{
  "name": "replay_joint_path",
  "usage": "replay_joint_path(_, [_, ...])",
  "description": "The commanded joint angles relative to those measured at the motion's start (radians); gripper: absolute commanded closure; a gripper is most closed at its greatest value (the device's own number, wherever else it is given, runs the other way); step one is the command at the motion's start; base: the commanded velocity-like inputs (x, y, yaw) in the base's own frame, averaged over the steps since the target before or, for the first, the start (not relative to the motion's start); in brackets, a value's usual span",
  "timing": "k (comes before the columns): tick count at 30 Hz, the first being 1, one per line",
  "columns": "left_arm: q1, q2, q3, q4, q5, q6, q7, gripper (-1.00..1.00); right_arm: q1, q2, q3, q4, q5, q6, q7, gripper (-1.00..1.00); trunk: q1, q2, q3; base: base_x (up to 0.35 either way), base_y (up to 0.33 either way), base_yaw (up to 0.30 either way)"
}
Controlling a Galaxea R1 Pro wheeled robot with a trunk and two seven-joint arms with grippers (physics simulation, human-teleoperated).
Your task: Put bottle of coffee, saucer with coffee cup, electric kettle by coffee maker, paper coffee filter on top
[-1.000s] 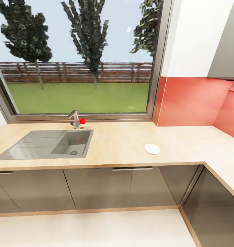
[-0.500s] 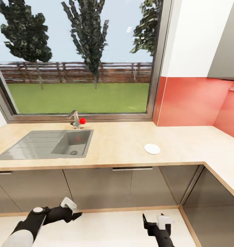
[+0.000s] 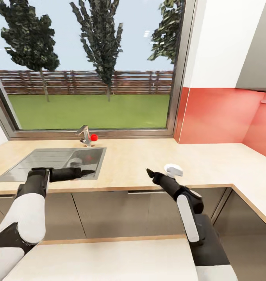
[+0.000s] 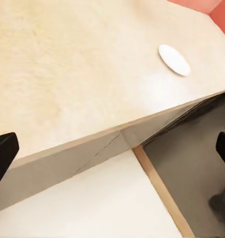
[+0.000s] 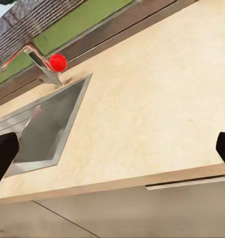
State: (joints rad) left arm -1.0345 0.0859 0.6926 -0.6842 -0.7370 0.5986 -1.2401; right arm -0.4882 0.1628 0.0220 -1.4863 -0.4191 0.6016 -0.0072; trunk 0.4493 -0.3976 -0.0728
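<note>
A small white saucer (image 3: pixel 174 168) lies on the light-tan kitchen countertop (image 3: pixel 133 160), near its front edge and right of the sink; it is also seen as the saucer (image 4: pixel 174 60) in the left wrist view. My right gripper (image 3: pixel 150 172) hovers open just left of the saucer, over the counter's front edge. My left gripper (image 3: pixel 89 171) is open above the sink's front rim, pointing right. In each wrist view the black fingers (image 4: pixel 4 151) (image 5: pixel 3 153) stand wide apart with nothing between them. The coffee maker, bottle, filter, cup, kettle and shelf are out of view.
A steel sink (image 3: pixel 50 164) with a faucet and red knob (image 3: pixel 93 137) sits at the left below a large window. A red backsplash (image 3: pixel 218 115) lines the right wall. The counter turns a corner at the right (image 3: pixel 254 187). Grey cabinet fronts (image 3: pixel 117 212) run below.
Both arms have risen from low near the floor up to counter height and reached forward. The saucer and the view have not moved.
</note>
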Motion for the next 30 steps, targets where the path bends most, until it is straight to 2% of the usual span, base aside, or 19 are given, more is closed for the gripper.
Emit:
replay_joint_path(1, [-0.010,-0.001,0.005,0.000,-0.009,0.028,-0.009,-1.00,-0.017,0.000,-0.002,0.002,-0.004,0.018,-0.001,-1.00,0.001,-0.002,-0.003,0.000,0.000,0.000])
replay_joint_path(4, [-0.035,-0.009,0.005,0.003,-0.009,0.112,-0.009,-1.00,-0.083,-0.001,-0.015,0.007,-0.010,0.079,-0.007,-1.00,0.001,-0.002,-0.003,0.000,0.000,0.000])
replay_joint_path(7, [-0.039,-0.022,0.005,-0.003,-0.009,0.243,-0.009,-1.00,-0.132,-0.002,-0.100,0.008,-0.021,0.181,-0.013,-1.00,0.001,-0.002,-0.003,0.000,0.000,0.000])
replay_joint_path(8, [-0.037,-0.023,0.005,-0.005,-0.010,0.252,-0.009,-1.00,-0.134,-0.003,-0.111,0.008,-0.025,0.191,-0.013,-1.00,0.001,-0.002,-0.003,0.000,0.000,0.000])
replay_joint_path(11, [-0.027,-0.024,0.005,-0.008,-0.010,0.264,-0.006,-1.00,-0.137,-0.003,-0.127,0.010,-0.039,0.207,-0.013,-1.00,0.001,-0.002,-0.003,0.000,0.000,0.000])
replay_joint_path(15, [-0.026,-0.027,0.006,-0.007,-0.009,0.266,-0.006,-1.00,-0.138,-0.003,-0.129,0.010,-0.043,0.209,-0.013,-1.00,0.001,-0.002,-0.003,0.006,0.000,0.000])
replay_joint_path(18, [-0.025,-0.039,0.006,-0.007,-0.009,0.266,-0.006,-1.00,-0.138,-0.003,-0.127,0.010,-0.043,0.210,-0.013,-1.00,0.001,-0.002,-0.003,0.106,-0.052,0.000])
replay_joint_path(21, [-0.025,-0.050,0.005,-0.006,-0.008,0.265,-0.008,-1.00,-0.138,-0.003,-0.122,0.011,-0.043,0.210,-0.013,-1.00,0.001,-0.002,-0.003,0.206,-0.128,0.000])
replay_joint_path(30, [-0.025,-0.050,0.009,-0.003,0.012,0.265,-0.008,-1.00,-0.138,-0.003,-0.123,0.010,-0.044,0.210,-0.013,-1.00,0.001,-0.002,-0.003,0.262,-0.151,0.000])
